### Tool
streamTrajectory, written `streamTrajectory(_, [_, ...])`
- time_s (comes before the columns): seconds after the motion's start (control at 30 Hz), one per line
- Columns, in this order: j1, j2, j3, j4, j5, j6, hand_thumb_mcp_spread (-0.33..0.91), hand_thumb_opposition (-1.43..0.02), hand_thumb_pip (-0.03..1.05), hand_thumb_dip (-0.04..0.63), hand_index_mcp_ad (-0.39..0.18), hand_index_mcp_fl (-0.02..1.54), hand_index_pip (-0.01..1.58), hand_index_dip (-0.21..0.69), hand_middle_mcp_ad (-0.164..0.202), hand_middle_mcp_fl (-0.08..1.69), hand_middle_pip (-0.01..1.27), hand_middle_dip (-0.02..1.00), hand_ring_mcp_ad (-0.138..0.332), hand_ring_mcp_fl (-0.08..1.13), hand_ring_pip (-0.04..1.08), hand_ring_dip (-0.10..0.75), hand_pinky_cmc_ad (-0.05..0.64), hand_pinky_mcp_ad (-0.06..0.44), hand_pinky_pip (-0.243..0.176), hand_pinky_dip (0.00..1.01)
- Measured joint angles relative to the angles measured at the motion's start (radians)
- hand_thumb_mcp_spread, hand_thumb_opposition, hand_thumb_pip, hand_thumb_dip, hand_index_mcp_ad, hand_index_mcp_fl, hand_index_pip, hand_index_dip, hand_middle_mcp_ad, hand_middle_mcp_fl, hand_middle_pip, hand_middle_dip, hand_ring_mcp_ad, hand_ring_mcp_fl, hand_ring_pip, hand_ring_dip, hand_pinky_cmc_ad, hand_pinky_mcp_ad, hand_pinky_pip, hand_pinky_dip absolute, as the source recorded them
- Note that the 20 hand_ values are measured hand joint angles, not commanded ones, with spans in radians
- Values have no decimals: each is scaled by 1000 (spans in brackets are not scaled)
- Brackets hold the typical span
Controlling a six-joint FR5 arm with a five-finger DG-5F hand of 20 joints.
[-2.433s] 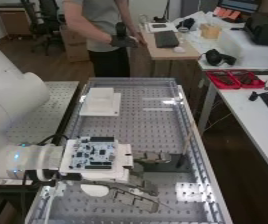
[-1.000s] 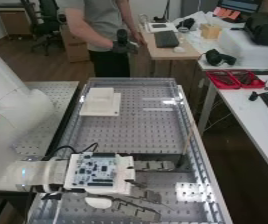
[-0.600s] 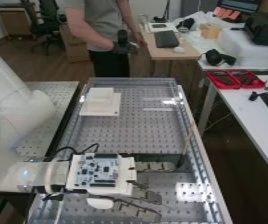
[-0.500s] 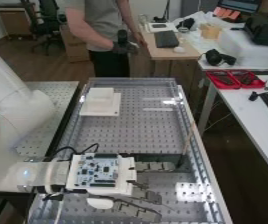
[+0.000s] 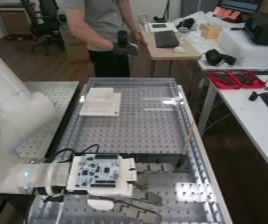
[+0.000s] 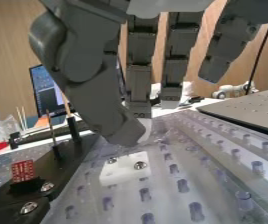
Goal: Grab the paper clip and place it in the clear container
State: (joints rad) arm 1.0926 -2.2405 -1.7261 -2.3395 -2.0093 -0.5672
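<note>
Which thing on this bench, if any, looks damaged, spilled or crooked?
Nothing stands out as spilled or damaged. The white block rests flat on the bench. The thin stick near the hand looks slanted, but the camera's angle may cause this.

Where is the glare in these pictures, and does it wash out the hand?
High view: a bright patch on the perforated board beside the hand, smaller streaks toward its far end, none washing out the hand. Wrist view: small glints on the screws.
</note>
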Motion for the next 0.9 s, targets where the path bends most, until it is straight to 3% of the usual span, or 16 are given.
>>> streamTrajectory(0.17, [-1, -2, 1, -2, -5, -5, 695, -986, 686, 325, -152, 311, 131, -180, -51, 641, 860, 744, 52, 379, 264, 482, 433, 262, 51, 195])
streamTrajectory(0.9, [1, -8, 5, 8, -12, 1, 684, -981, 696, 328, -155, 312, 145, -182, -51, 635, 845, 747, 56, 379, 264, 482, 450, 262, 51, 195])
